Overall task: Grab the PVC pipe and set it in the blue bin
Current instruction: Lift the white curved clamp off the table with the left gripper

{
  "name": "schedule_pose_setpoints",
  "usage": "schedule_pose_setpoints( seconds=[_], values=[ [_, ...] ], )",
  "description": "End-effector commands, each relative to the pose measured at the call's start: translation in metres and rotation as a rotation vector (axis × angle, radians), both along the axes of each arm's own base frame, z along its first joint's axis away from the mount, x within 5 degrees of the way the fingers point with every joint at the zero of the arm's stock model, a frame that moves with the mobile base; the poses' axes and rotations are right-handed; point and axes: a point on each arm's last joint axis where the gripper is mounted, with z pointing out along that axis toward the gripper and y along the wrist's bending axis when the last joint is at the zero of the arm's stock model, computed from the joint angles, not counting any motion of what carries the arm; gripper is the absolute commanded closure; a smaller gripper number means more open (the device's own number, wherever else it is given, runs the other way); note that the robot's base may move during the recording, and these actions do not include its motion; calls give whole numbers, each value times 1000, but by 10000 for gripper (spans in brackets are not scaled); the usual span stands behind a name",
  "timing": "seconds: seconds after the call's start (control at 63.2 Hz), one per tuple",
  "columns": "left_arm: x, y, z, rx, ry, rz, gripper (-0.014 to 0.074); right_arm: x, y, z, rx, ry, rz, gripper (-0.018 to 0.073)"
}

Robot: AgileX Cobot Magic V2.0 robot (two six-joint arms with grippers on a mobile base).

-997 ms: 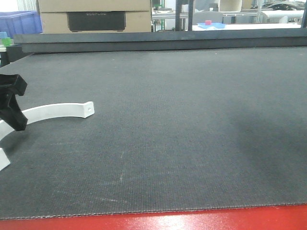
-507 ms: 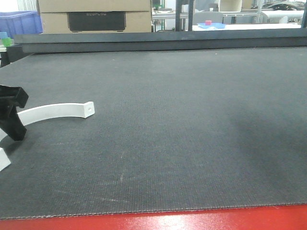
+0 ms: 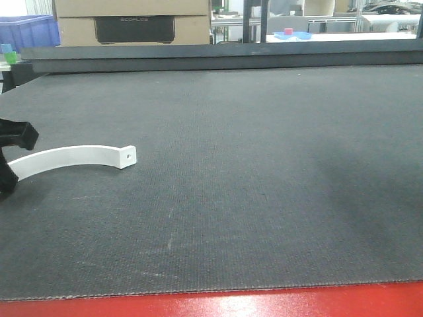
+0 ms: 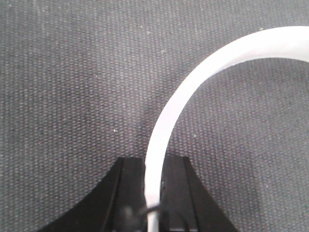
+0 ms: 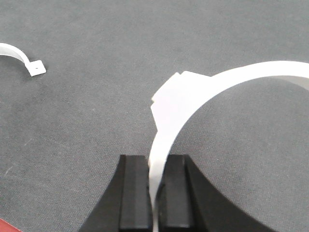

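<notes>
Two curved white strips [image 4: 169,121] [image 5: 166,135], woven mat [image 3: 264,165]

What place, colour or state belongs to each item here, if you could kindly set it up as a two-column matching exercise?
Things:
1. left gripper
2. right gripper
3. blue bin
4. table's front edge

Descriptions:
a. red
b. shut on the white strap with a blocky bump
c. far back on the left, beyond the table
d. shut on the white strap with a holed end tab

Pairs: 1-d, 2-b, 3-c, 4-a
</notes>
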Motion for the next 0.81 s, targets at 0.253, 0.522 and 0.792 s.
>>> schedule_pose_setpoints(
  seconds=[0.253,0.522,0.792],
  values=[
    [-3,-3,29,-36,-85,9,707,-11,0,12,21,-75,-5,728],
    [-26,1,79,-67,-253,4,707,-43,0,32,26,-195,-3,728],
    [-67,8,134,-107,-473,0,707,-82,-1,49,53,-323,-15,728]
  ],
)
